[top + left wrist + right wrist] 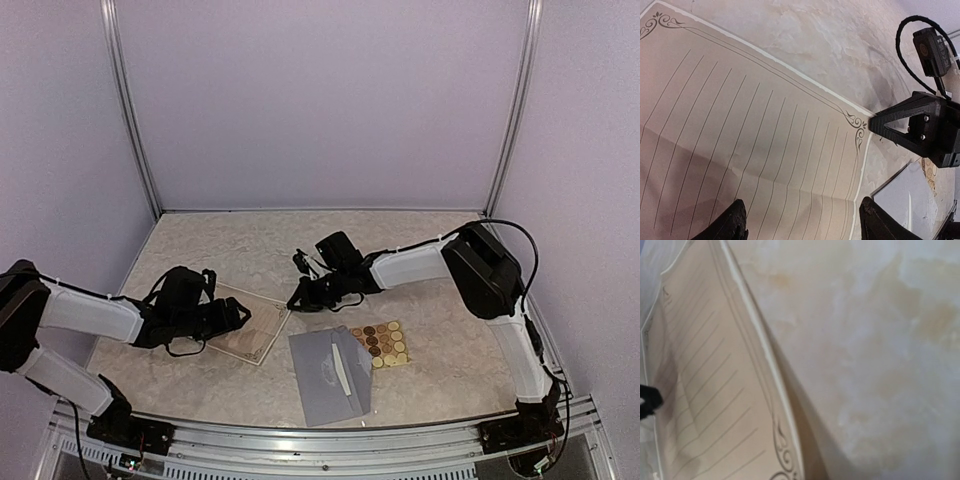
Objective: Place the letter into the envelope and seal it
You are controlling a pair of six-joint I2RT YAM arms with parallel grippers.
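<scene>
The letter (pixel 252 338), a tan lined sheet with a scrolled border, lies left of centre on the table. In the left wrist view the letter (pixel 755 145) fills the left and middle of the frame, with a fold crease across it. My left gripper (pixel 805 222) hovers open above it, one finger on each side of its near part, holding nothing. My right gripper (pixel 296 300) is shut on the letter's right corner, its black tip (pixel 874 125) at the scroll ornament. In the right wrist view that edge of the letter (pixel 765 390) stands lifted off the table. The grey-lavender envelope (pixel 330 375) lies flat to the right, apart from the letter.
A small tan sheet of round stickers (pixel 381 343) lies just right of the envelope's top. The marbled tabletop (pixel 300 245) is walled by lavender panels. A corner of the envelope (pixel 905 200) shows beside my left gripper's right finger.
</scene>
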